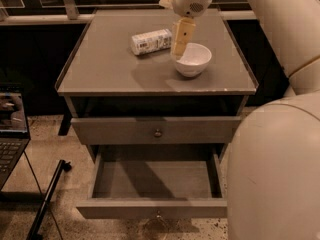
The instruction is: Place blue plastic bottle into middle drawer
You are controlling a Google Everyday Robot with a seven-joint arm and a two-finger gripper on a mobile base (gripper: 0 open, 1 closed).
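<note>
The blue plastic bottle [150, 41] lies on its side on the cabinet top, cap end to the left. My gripper [178, 51] hangs just right of the bottle, between it and a white bowl [193, 59], well above the surface. It holds nothing that I can see. The middle drawer [152, 208] is pulled open below, and its inside looks bare. The like drawer above it [156, 130] is shut.
The grey cabinet top [107, 69] has a raised rim. My arm and body [280, 149] fill the right side of the view. A laptop [10, 129] stands at the left, with a dark stand leg [47, 199] on the speckled floor.
</note>
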